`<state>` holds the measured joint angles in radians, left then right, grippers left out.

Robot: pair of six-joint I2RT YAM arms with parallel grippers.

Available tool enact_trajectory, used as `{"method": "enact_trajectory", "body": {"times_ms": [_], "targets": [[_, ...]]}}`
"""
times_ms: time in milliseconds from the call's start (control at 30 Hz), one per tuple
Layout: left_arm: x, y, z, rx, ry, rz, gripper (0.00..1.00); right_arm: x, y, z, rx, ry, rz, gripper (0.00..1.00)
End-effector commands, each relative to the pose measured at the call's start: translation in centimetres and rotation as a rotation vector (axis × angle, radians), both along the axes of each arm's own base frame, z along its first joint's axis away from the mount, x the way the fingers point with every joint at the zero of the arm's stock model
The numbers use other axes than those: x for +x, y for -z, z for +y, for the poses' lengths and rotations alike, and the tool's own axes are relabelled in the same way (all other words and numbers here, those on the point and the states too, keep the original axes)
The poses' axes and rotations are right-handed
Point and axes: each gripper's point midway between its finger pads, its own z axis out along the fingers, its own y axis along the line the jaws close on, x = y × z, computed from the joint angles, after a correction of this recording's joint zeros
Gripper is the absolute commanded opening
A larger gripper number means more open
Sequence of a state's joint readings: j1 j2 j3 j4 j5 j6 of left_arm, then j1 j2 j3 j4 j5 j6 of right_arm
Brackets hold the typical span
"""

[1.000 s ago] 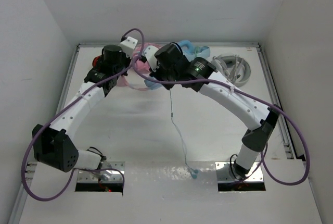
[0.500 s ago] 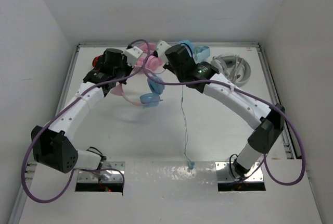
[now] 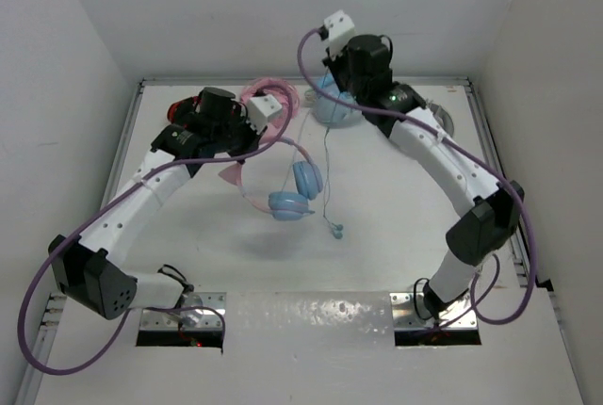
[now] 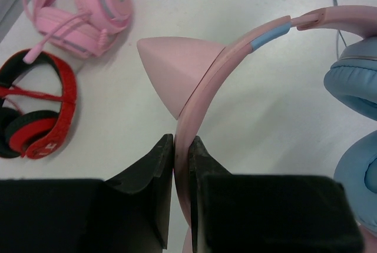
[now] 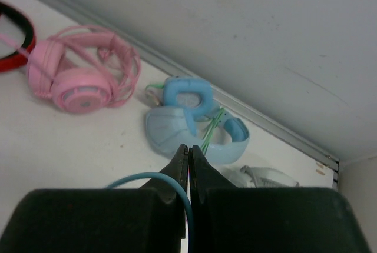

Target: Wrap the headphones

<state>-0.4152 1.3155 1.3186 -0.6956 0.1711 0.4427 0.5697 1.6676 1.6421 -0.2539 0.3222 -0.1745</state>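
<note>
The headphones, with a pink cat-ear headband point(image 4: 235, 47) and light blue ear cups point(image 3: 300, 190), hang from my left gripper point(image 4: 181, 147) above the table's middle. The left gripper point(image 3: 247, 146) is shut on the headband just below a cat ear point(image 4: 177, 70). My right gripper point(image 5: 189, 150) is shut on the thin blue cable point(image 5: 153, 177) and is raised near the back wall point(image 3: 326, 94). The cable point(image 3: 326, 170) hangs down from it, and its plug point(image 3: 335, 229) is near the tabletop beside the cups.
An all-pink pair point(image 3: 273, 94) and an all-light-blue pair point(image 3: 334, 108) lie at the back; both also show in the right wrist view, pink point(image 5: 76, 82) and blue point(image 5: 188, 123). A red-and-black pair point(image 3: 177, 109) lies back left. A grey-white pair point(image 3: 438, 118) lies back right.
My right gripper has risen toward the back wall, pulling the cable so its plug moved from the near edge to mid-table. My left gripper has swung the headphones right and forward.
</note>
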Motion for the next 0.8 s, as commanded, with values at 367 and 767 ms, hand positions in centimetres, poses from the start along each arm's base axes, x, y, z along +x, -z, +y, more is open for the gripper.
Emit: {"method": "enact_trajectory", "body": {"times_ms": [367, 767], "targets": [[-5.3, -7.1, -6.3, -0.225, 0.262, -0.006, 0.00, 4.2, 3.0, -5.4, 0.253, 0.151, 0.103, 0.00], [-3.8, -12.4, -6.4, -0.397, 0.123, -0.027, 0.00, 1.2, 8.1, -4.6, 0.339, 0.066, 0.182, 0.00]]}}
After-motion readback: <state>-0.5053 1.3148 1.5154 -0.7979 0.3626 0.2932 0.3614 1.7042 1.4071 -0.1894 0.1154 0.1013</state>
